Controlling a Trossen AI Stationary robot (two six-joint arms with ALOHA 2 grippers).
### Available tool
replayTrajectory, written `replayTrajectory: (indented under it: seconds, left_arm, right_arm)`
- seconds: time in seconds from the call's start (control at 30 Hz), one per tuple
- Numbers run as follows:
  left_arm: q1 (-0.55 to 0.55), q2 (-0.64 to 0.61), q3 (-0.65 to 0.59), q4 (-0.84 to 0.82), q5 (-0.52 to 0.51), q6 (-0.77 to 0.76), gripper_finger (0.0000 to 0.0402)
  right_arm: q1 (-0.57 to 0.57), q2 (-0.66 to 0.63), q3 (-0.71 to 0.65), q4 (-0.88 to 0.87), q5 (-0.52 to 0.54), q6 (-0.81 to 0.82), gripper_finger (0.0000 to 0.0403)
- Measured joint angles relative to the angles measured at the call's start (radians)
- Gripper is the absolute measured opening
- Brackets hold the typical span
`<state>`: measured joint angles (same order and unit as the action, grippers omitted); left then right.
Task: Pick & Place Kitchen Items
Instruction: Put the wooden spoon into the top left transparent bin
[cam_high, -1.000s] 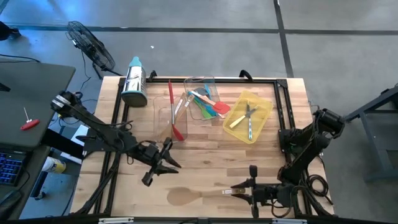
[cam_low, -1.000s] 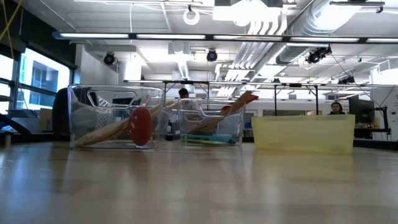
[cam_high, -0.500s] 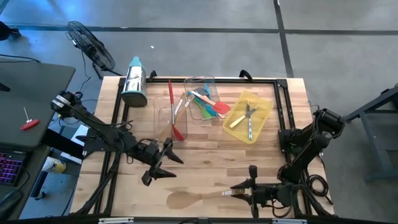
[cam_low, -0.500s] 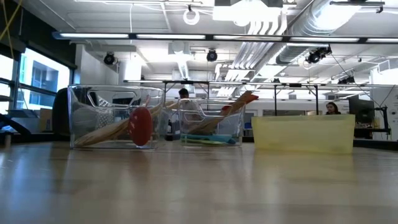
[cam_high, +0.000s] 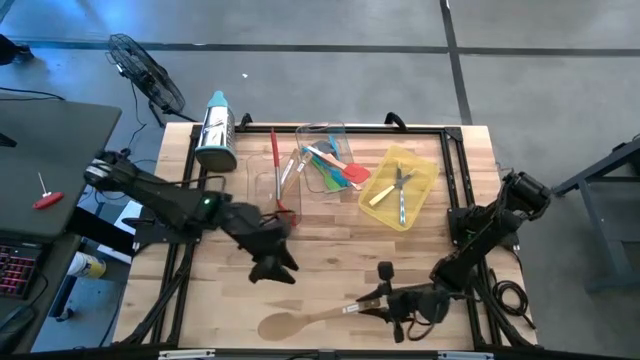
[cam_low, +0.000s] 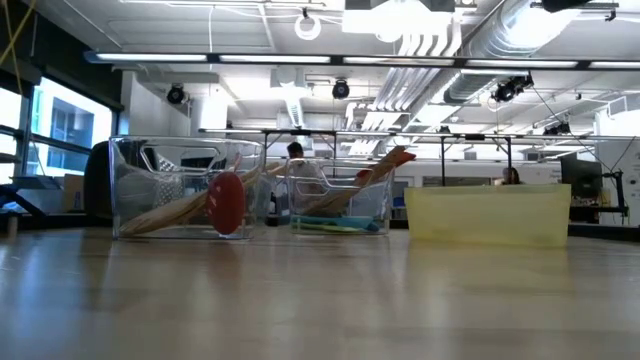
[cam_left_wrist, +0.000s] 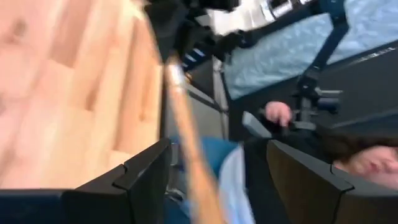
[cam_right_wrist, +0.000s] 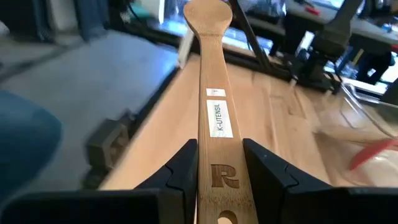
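Observation:
A wooden spoon (cam_high: 320, 314) stretches along the table's near edge, its bowl (cam_high: 273, 325) toward the left. My right gripper (cam_high: 386, 300) is shut on its handle. My left gripper (cam_high: 272, 264) hangs open a little farther in, above the bare wood just beyond the bowl, touching nothing. In the left wrist view its fingers (cam_left_wrist: 146, 177) stand wide apart, with the blurred spoon handle (cam_left_wrist: 186, 137) beyond them. Other utensils lie in a clear tray (cam_high: 272, 195), a second clear tray (cam_high: 322, 135) and a yellow tray (cam_high: 420, 170). My right gripper pinches the two side edges of the spoon's flat handle (cam_right_wrist: 222, 177) between its fingers (cam_right_wrist: 183, 171), near the free end with the hole. The fingers come about level from the table's right and lie along the handle. The bowl (cam_right_wrist: 208, 15) points away from them toward the left; whether it touches the table I cannot tell.
A steel grater with a teal top (cam_high: 215, 130) lies at the far left of the table. A black frame (cam_high: 455, 170) runs along the table's edges. The low view shows the trays (cam_low: 185, 190) standing across the far part. A person (cam_left_wrist: 348, 155) is beyond the near edge.
My right gripper has gone toward the table's left with the spoon, which has swung so that its bowl now lies farther left and nearer the front edge. My left gripper has rolled and shifted toward the right, over the middle of the table.

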<state>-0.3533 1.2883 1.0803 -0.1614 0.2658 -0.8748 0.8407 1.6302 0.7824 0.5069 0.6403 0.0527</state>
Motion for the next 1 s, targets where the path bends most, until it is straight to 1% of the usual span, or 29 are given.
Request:
replayTrajectory:
  seconds: [0.1,0.17,0.33,0.4,0.5,0.57,0.63,0.7,0.77,0.83,1.0]
  left_arm:
    - [0.033,0.061,0.082,-0.071,0.113,-0.024,0.0259]
    - [0.036,0.110,0.124,-0.073,0.168,-0.028,0.0259]
    - [0.039,0.195,0.164,-0.081,0.330,-0.030,0.0259]
    - [0.039,0.230,0.169,-0.069,0.378,-0.030,0.0259]
    - [0.039,0.260,0.169,-0.072,0.391,-0.025,0.0259]
    - [0.039,0.283,0.173,-0.035,0.398,-0.011,0.0259]
    - [0.039,0.293,0.167,-0.049,0.410,0.005,0.0259]
    - [0.039,0.316,0.173,-0.011,0.413,0.018,0.0259]
    - [0.039,0.318,0.167,-0.027,0.412,0.031,0.0259]
    - [0.039,0.329,0.172,-0.001,0.406,0.053,0.0259]
    - [0.039,0.336,0.169,-0.015,0.419,0.070,0.0259]
  right_arm:
    - [-0.033,0.000,0.077,-0.166,-0.026,-0.003,0.0091]
    - [-0.050,0.000,0.131,-0.258,-0.041,-0.009,0.0091]
    - [-0.064,0.000,0.242,-0.377,-0.058,-0.106,0.0091]
    - [-0.065,0.000,0.282,-0.420,-0.067,-0.125,0.0091]
    - [-0.071,0.000,0.325,-0.479,-0.067,-0.136,0.0091]
    - [-0.074,0.000,0.342,-0.503,-0.063,-0.149,0.0091]
    - [-0.079,0.000,0.356,-0.497,-0.068,-0.168,0.0091]
    - [-0.078,-0.001,0.365,-0.495,-0.066,-0.184,0.0091]
    - [-0.081,-0.001,0.370,-0.498,-0.068,-0.199,0.0091]
    - [-0.088,-0.001,0.371,-0.498,-0.071,-0.210,0.0091]
    - [-0.116,-0.001,0.371,-0.509,-0.067,-0.212,0.0091]
